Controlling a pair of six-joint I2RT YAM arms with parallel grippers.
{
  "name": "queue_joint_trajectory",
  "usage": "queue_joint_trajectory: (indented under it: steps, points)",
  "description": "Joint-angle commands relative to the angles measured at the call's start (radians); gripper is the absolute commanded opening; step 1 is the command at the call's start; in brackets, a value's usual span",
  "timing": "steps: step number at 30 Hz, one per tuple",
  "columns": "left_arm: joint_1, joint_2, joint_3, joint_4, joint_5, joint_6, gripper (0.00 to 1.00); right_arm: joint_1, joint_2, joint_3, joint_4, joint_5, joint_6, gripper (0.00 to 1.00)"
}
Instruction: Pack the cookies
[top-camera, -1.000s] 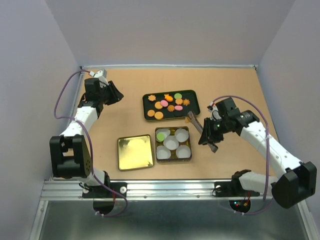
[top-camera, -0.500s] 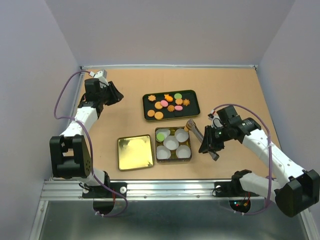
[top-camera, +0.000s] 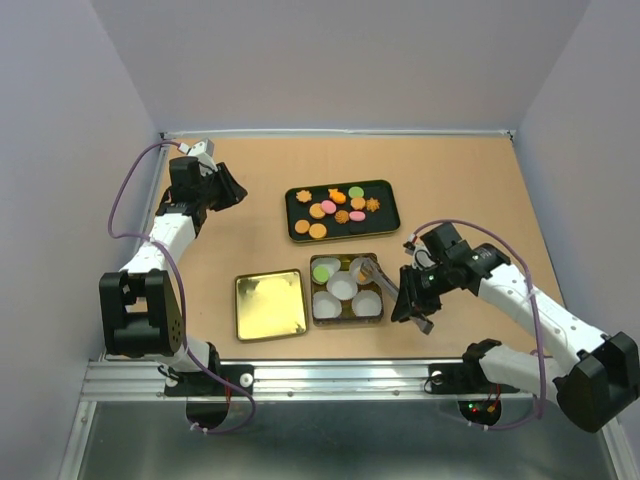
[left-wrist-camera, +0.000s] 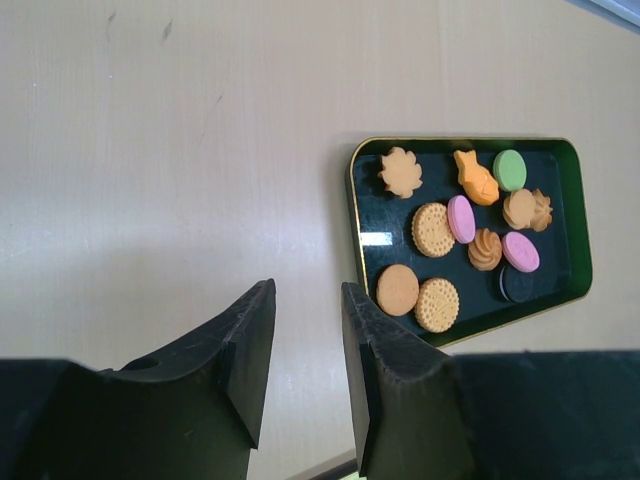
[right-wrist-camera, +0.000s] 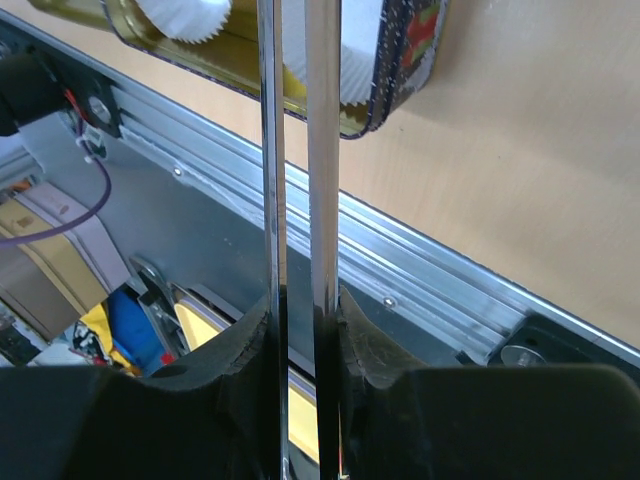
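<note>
Several orange, pink and green cookies (top-camera: 340, 208) lie on a black tray (top-camera: 391, 192) at the table's middle back. They also show in the left wrist view (left-wrist-camera: 450, 235). One green cookie (top-camera: 321, 272) sits in a paper cup of the gold tin (top-camera: 346, 316). My right gripper (top-camera: 408, 295) is shut on metal tongs (top-camera: 380, 275). The tong tips reach over the tin's far right cup, where a small orange bit shows; I cannot tell whether it is held. My left gripper (top-camera: 235, 190) is open and empty at the far left, left of the tray.
The tin's gold lid (top-camera: 269, 304) lies flat to the left of the tin. Several white pleated cups (top-camera: 343, 287) fill the tin. The right wrist view shows the tongs (right-wrist-camera: 295, 150), the tin's corner (right-wrist-camera: 405, 60) and the metal rail (right-wrist-camera: 430, 270) at the table's near edge.
My right arm has carried the tongs left and nearer, from beside the black tray's near right corner to over the tin's far right cup. The left arm has not moved.
</note>
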Motion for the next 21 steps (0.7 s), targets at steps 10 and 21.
queue_joint_trajectory:
  steps: [10, 21]
  points:
    - [0.005, -0.031, -0.013, 0.031, 0.003, 0.011, 0.43, 0.015, 0.049, 0.072, 0.024, 0.085, -0.056, 0.46]
    - [0.003, -0.031, -0.015, 0.03, 0.004, 0.011, 0.43, 0.015, 0.142, 0.421, -0.08, 0.194, -0.094, 0.47]
